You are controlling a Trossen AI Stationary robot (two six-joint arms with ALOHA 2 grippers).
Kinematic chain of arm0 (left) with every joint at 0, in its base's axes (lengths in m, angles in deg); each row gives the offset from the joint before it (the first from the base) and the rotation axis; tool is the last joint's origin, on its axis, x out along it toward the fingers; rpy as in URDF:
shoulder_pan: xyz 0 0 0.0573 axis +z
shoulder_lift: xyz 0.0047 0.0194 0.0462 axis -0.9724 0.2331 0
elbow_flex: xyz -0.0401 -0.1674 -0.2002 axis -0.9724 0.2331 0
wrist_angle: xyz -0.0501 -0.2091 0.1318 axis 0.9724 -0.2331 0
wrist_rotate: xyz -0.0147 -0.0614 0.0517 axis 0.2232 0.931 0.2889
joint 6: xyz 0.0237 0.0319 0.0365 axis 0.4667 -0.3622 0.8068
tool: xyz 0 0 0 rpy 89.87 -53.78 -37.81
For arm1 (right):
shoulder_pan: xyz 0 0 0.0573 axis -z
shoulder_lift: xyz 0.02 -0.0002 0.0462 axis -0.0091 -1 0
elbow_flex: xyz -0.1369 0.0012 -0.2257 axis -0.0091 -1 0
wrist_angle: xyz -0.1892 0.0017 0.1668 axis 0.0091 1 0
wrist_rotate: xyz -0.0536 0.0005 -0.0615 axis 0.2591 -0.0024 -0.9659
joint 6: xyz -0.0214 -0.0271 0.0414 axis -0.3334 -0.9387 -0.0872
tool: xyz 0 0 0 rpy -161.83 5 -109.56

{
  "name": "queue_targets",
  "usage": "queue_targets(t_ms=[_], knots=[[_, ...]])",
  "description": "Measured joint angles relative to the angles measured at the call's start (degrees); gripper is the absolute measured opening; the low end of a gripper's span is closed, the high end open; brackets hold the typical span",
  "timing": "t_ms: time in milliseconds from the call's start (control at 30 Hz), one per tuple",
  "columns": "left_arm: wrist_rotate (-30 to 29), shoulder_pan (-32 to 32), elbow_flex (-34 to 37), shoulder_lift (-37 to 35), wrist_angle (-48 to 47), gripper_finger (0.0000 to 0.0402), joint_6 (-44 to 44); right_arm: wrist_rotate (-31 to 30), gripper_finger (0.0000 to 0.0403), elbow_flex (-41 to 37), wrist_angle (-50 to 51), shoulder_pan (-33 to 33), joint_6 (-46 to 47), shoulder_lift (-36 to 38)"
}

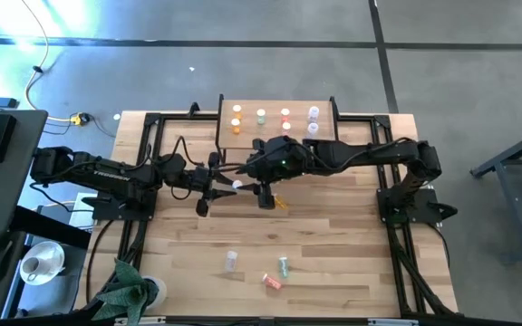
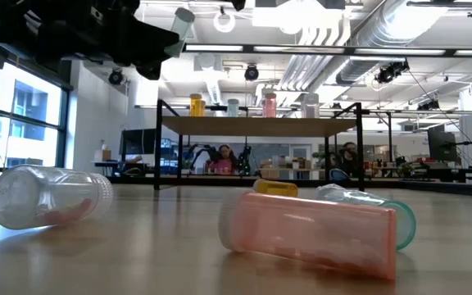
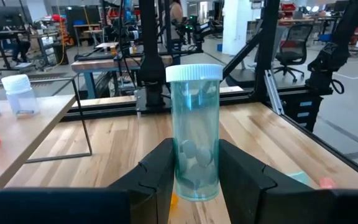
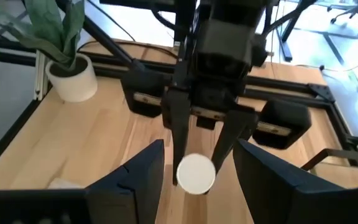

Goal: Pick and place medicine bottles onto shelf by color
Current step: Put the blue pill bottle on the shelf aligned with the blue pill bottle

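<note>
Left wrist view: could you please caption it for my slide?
Left gripper clamps a teal-green, white-capped bottle upright above the table.

The shelf (image 1: 275,101) stands at the far edge of the counter (image 1: 333,244), in the middle, with several bottles on it in rows. Three bottles (image 1: 282,266) lie near the front edge. A plant pot (image 1: 148,290) sits at the front left corner. Both arms meet over the counter's centre, just before the shelf.
</note>
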Motion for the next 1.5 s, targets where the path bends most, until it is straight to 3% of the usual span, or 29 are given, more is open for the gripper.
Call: queue_targets(t_ms=[500, 900, 1500], knots=[[0.25, 0.02, -0.02, 0.00, 2.93, 0.0101, -3.38, -0.17, 0.0183, -7.52, -10.69, 0.02, 0.47, 0.00], [-1.86, 0.02, -0.02, 0.00, 6.36, 0.0101, -5.85, -0.58, 0.0181, -7.96, -12.28, 0.14, 2.98, 0.00], [-3.08, 0.04, -0.02, 0.00, 6.47, 0.0101, -5.85, -0.83, 0.0116, -7.96, -12.20, 1.29, 5.01, 0.00]])
